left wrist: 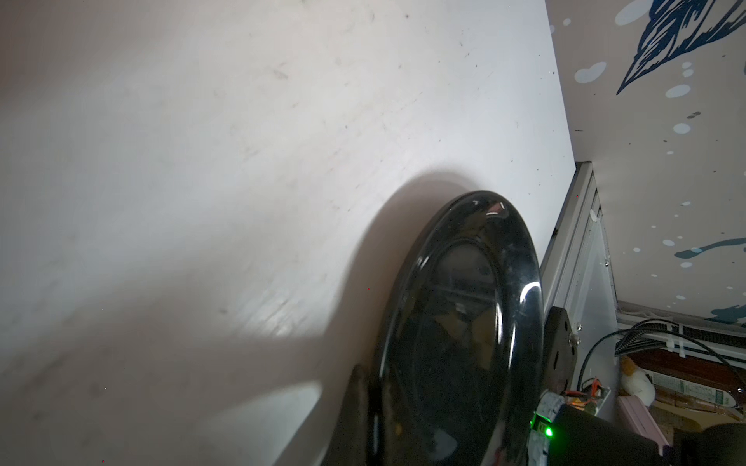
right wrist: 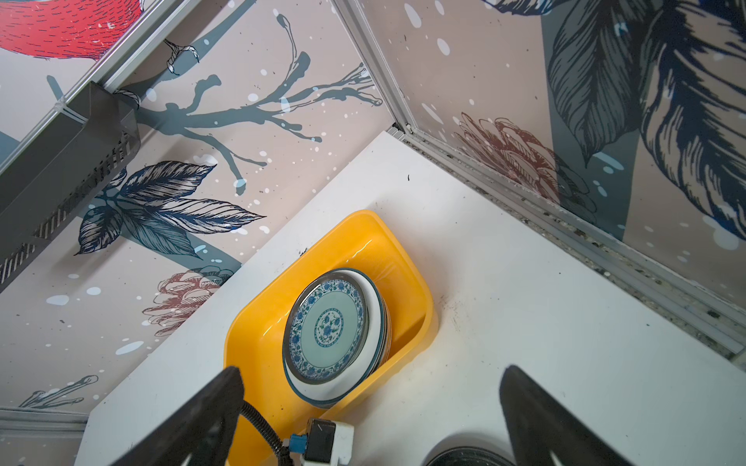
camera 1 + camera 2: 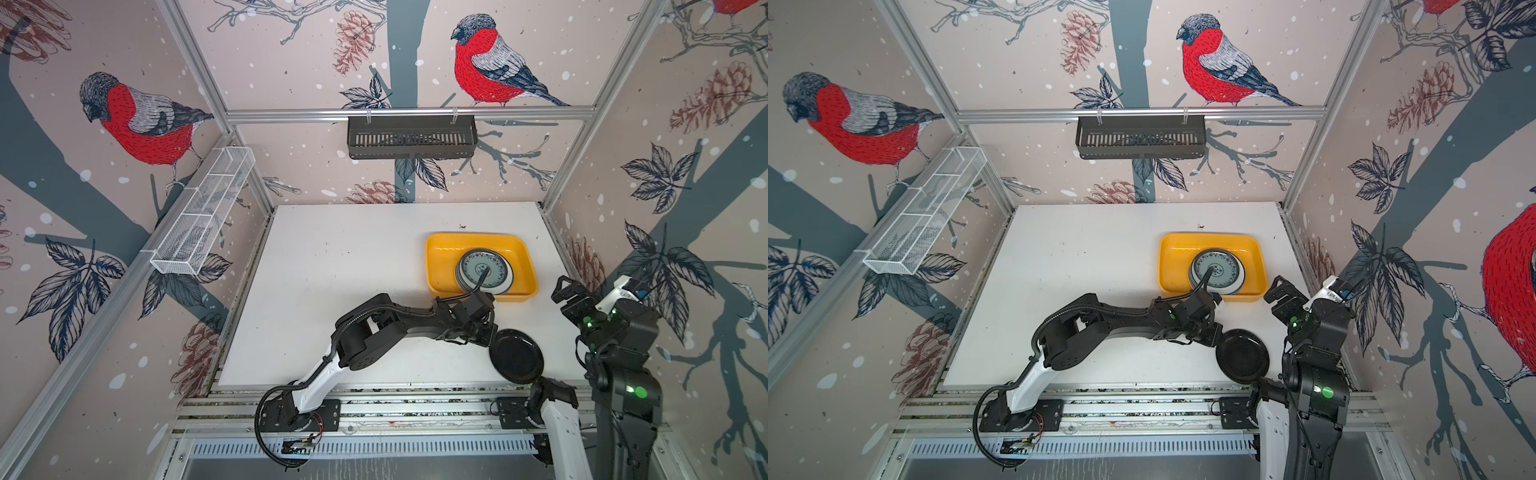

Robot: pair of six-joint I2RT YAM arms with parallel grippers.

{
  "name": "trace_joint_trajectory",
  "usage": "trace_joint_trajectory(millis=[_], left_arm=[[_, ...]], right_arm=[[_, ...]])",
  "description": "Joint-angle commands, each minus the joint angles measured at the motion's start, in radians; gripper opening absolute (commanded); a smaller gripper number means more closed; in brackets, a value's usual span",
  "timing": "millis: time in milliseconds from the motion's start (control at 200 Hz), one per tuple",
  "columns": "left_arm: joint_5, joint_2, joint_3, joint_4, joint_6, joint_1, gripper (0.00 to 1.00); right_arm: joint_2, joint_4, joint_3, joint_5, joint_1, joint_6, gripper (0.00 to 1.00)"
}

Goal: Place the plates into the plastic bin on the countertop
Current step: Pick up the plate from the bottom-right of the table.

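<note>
A plain black plate [image 3: 516, 355] [image 3: 1243, 355] [image 1: 464, 322] sits at the front right of the white countertop [image 3: 332, 291] [image 3: 1067, 282]. My left gripper [image 3: 489, 337] [image 3: 1216, 336] [image 1: 375, 423] is shut on its far-left rim, one finger [image 1: 355, 403] under the rim. The yellow plastic bin [image 3: 440, 249] [image 3: 1171, 249] [image 2: 250, 335] stands behind it. It holds a stack of plates topped by a blue-green patterned one [image 3: 484, 270] [image 3: 1219, 268] [image 2: 329, 322]. My right gripper [image 3: 571, 297] [image 3: 1283, 297] [image 2: 371, 370] hangs open and empty right of the bin.
A black slotted basket [image 3: 411, 141] hangs on the back rail. A white wire mesh rack [image 3: 203, 216] runs along the left wall. Aluminium rails [image 3: 374, 399] edge the countertop's front, close to the black plate. The right wall stands close behind my right arm.
</note>
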Motion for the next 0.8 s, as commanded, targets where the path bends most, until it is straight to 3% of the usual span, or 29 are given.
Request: trace_joint_trajectory(millis=[0, 255, 796], left_arm=[[-0.041, -0.021, -0.021, -0.032, 0.022, 0.004, 0.0], [-0.064, -0.081, -0.095, 0.037, 0.004, 0.022, 0.0], [-0.152, -0.192, -0.102, 0.008, 0.036, 0.067, 0.0]], right_arm=[[0.001, 0.014, -0.001, 0.01, 0.002, -0.007, 1.0], [0.01, 0.022, -0.005, 0.016, 0.001, -0.005, 1.0], [0.052, 0.061, 0.011, 0.045, 0.002, 0.006, 1.0]])
